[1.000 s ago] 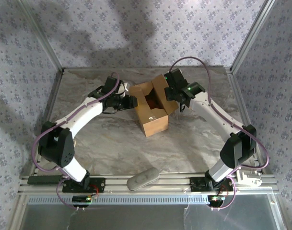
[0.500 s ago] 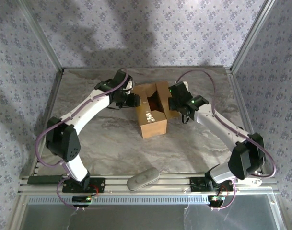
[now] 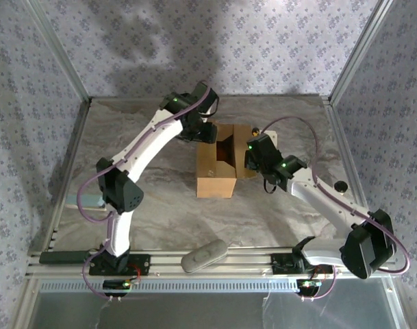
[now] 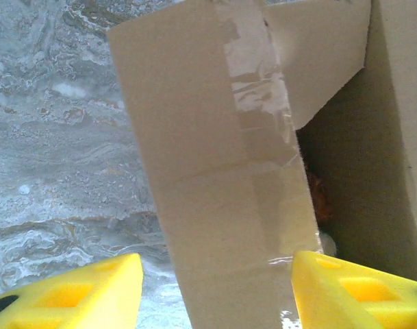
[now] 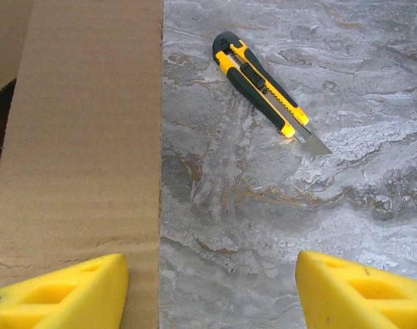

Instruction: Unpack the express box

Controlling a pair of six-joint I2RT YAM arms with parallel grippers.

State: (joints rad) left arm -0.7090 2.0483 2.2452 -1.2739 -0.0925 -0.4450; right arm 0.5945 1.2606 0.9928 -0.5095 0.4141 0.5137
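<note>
**Box open on the table, both grippers spread at its flaps**

The express box (image 3: 216, 175) stands upright near the middle of the marbled table (image 3: 160, 205), a little toward the far side. Its top flaps are raised and the inside reads dark from above. The arms flank it: the left arm reaches to the far left corner of the box, and the right arm comes in from the right side.

The left gripper (image 4: 216, 264) has its jaws apart. Its yellow fingers (image 4: 64, 295) sit at either side of the wrist view, and one tall flap (image 4: 215, 171) rises between them. A little space shows between the flap and the left finger, so nothing is pinched. A strip of clear tape (image 4: 259, 103) runs down the flap's right edge, wrinkled and partly lifted. To the right of the flap the box interior opens, and a small patch of something orange-brown (image 4: 318, 199) shows deep in the shadow; what it is cannot be told.

The right gripper (image 5: 211, 264) is also spread wide and holds nothing. Its left finger (image 5: 57, 295) lies over a flat cardboard flap (image 5: 85, 123), and its other finger is over bare table. Beyond the gripper a utility knife (image 5: 263, 82) with a yellow and dark green body lies on the table, clear of the flap, with its blade tip out.

A grey oblong object (image 3: 205, 255) rests at the near rail between the arm bases.
</note>
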